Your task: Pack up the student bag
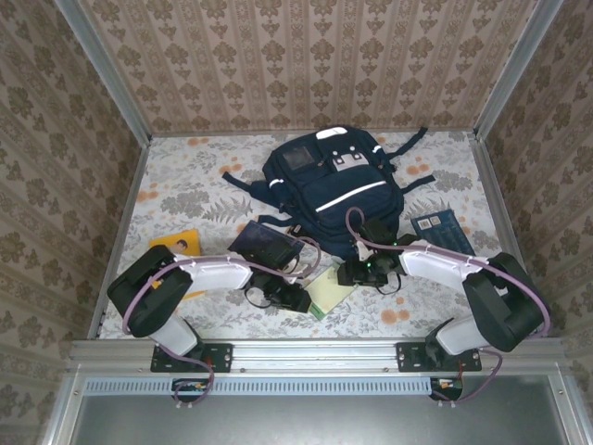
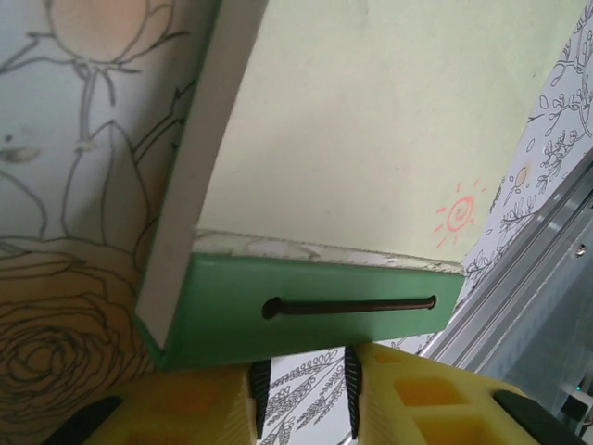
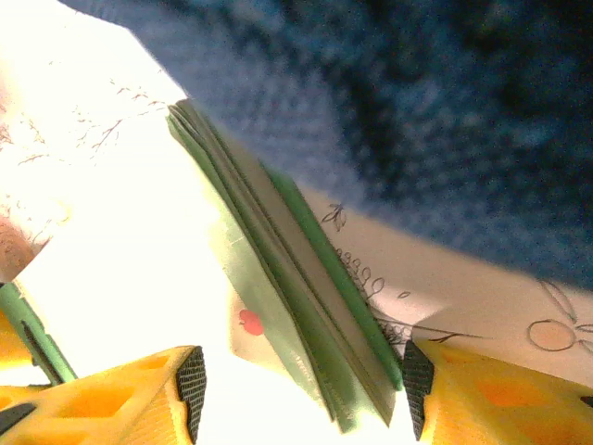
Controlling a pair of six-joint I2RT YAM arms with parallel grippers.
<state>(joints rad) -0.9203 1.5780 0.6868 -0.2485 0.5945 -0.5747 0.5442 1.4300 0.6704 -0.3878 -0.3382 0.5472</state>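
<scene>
The student bag [image 1: 334,181], navy with white stripes, lies flat at the back middle of the table; its blue fabric [image 3: 417,93] fills the top of the right wrist view. In front of it lies a pale green notebook [image 1: 329,289] with an elastic band. My left gripper [image 1: 295,295] sits at the notebook's left edge. In the left wrist view the notebook [image 2: 352,139] lies just past the left gripper [image 2: 302,366], whose narrow gap shows only tablecloth. My right gripper [image 1: 350,273] stands open astride the notebook's corner [image 3: 296,287]. The right pad of that gripper [image 3: 304,371] is at the green cover and the left pad is apart from it.
A dark blue flat case [image 1: 264,243] lies left of the bag's front. A yellow piece [image 1: 181,243] rests further left. A blue card [image 1: 435,222] lies at the right. Metal rails [image 1: 315,350] border the near edge, and patterned walls surround the table.
</scene>
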